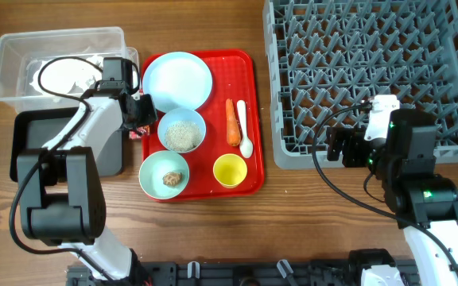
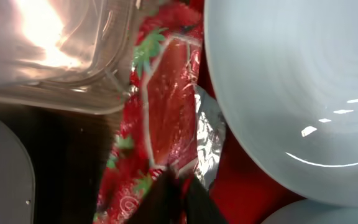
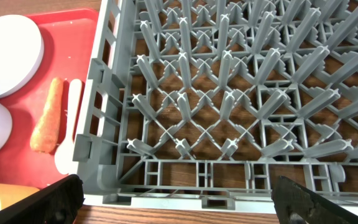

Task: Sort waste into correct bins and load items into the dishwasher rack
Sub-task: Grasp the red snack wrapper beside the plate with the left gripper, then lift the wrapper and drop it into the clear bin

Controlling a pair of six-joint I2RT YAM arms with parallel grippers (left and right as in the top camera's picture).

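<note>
My left gripper (image 1: 142, 111) (image 2: 176, 194) is shut on the crumpled red-and-white wrapper (image 2: 165, 112) at the left edge of the red serving tray, between the clear tub (image 1: 54, 59) (image 2: 55, 56) and the pale plate (image 1: 177, 79) (image 2: 291, 81). The black tray (image 1: 30, 143) lies below the tub, partly under my arm. The light blue bowl (image 1: 181, 131) holds rice. The pale green bowl (image 1: 164, 175) holds a brown lump. The yellow cup (image 1: 230, 170), carrot (image 1: 232, 121) (image 3: 47, 118) and white spoon (image 1: 244, 127) (image 3: 70, 130) lie on the tray. My right gripper (image 1: 340, 147) (image 3: 179, 205) is open and empty at the front left corner of the dishwasher rack (image 1: 372, 71) (image 3: 229, 93).
The flat red serving tray (image 1: 249, 95) lies in the middle and carries the dishes and food. The rack's left wall stands close to the tray's right edge. Bare wooden table shows in front of the rack and the tray.
</note>
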